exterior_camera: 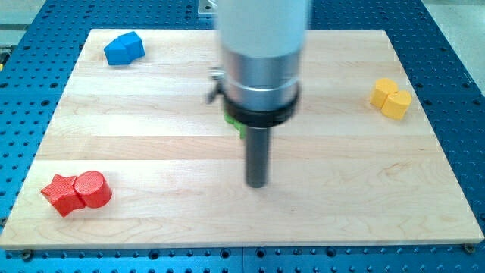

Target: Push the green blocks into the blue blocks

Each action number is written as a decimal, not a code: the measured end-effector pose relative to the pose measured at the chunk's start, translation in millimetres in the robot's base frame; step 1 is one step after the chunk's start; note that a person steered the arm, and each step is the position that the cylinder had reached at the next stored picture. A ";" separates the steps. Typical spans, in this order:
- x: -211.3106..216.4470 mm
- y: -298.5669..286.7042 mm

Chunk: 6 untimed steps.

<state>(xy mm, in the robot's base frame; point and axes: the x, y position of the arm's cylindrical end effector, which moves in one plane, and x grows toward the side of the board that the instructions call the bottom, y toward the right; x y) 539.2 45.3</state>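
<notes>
My tip (257, 184) sitting mid-board (151, 152), holding nothing. Green block (236, 126) peeking out just above tip, mostly hidden by arm, shape unclear. Blue block (123, 48) lying far up-left of tip.

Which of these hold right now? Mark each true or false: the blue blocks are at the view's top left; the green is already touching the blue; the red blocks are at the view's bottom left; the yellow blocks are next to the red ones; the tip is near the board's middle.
1. The blue blocks sit at the view's top left. True.
2. The green block touches the blue. False: it is far from them, mostly hidden behind the arm.
3. The red blocks lie at the view's bottom left. True.
4. The yellow blocks are next to the red. False: they are at the view's right.
5. My tip is near the board's middle. True.
</notes>
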 end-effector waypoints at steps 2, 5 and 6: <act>-40.8 9.1; -78.3 -5.8; -105.0 -23.3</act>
<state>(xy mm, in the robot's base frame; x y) 434.2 22.1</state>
